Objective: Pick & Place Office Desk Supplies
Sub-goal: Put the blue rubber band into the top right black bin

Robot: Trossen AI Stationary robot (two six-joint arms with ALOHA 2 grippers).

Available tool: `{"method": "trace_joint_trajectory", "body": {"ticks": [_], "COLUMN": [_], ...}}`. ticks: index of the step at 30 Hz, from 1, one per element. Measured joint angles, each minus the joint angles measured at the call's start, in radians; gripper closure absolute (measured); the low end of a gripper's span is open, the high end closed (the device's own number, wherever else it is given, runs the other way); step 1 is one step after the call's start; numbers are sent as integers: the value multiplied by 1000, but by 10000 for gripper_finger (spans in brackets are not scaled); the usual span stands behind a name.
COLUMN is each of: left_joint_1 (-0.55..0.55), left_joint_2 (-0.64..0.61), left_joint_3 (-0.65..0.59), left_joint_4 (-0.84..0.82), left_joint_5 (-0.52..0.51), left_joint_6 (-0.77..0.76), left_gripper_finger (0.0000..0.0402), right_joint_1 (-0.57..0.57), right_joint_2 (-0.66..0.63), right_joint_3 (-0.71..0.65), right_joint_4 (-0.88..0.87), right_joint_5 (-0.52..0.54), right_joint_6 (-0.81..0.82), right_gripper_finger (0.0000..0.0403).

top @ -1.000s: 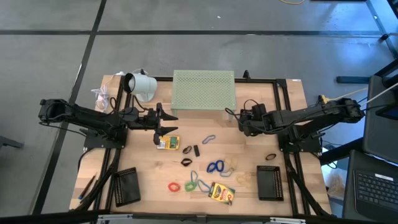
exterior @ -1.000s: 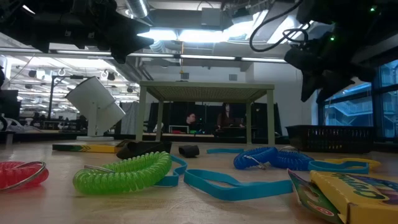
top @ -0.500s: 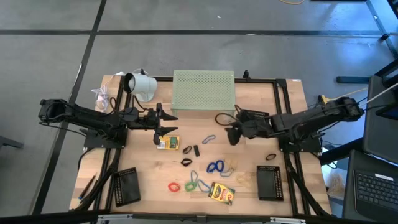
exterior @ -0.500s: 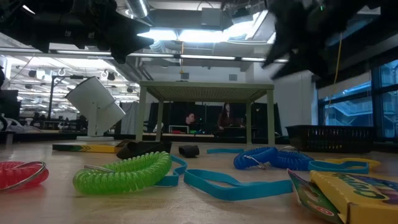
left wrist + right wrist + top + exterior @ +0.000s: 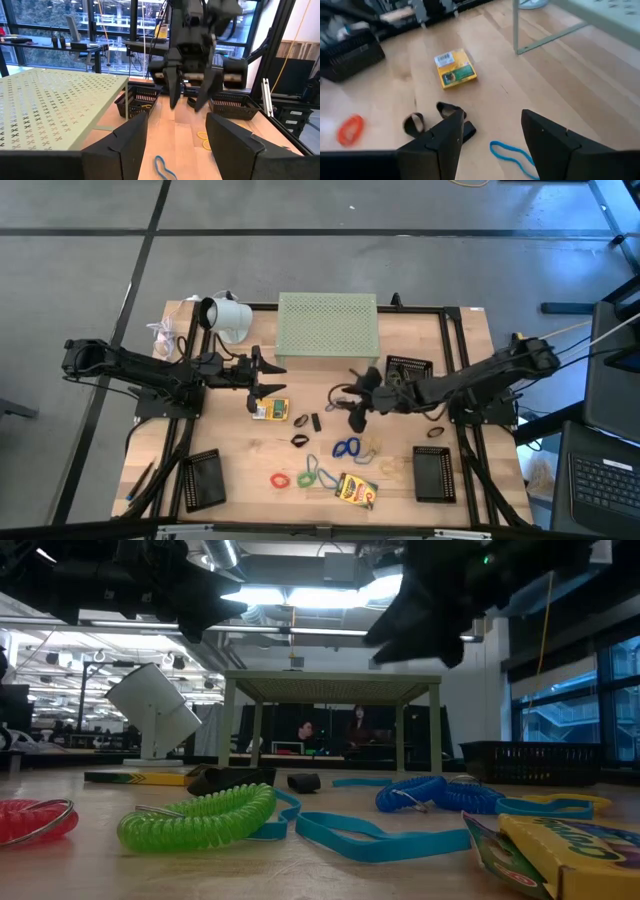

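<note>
My right gripper hung above the middle of the table, fingers spread and holding nothing. Nearest beneath it lay a blue rubber-band loop, its long axis running away from me at a slant. Just beyond sat small black clips and a dark band loop, with a red coil off to one side. Farther on, a yellow-and-green crayon box lay flat, long axis angled across the boards (a white barcode label at its far end; the print was unreadable). My left gripper waited beside that box, jaws parted and empty. The second crayon box lay tilted near the table's front edge.
</note>
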State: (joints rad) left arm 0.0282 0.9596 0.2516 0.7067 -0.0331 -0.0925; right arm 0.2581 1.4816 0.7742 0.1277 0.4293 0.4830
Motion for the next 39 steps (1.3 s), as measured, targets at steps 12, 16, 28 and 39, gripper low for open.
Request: {"method": "trace_joint_trajectory", "body": {"ticks": [12,16,28,39], "left_joint_1": [0,0,0,0], "left_joint_2": [0,0,0,0], "left_joint_3": [0,0,0,0], "left_joint_4": [0,0,0,0], "left_joint_5": [0,0,0,0], "left_joint_6": [0,0,1,1], "left_gripper_finger": [203,203,203,203], "right_joint_1": [-3,-26,-127,-191], "right_joint_2": [226,268,316,315], "right_joint_3": [0,0,0,0], "right_joint_4": [180,179,168,17], "right_joint_5": [-105,-84,-270,-333], "right_joint_6": [-109,-109,-265,-334], "right_gripper_finger": [199,199,199,199]}}
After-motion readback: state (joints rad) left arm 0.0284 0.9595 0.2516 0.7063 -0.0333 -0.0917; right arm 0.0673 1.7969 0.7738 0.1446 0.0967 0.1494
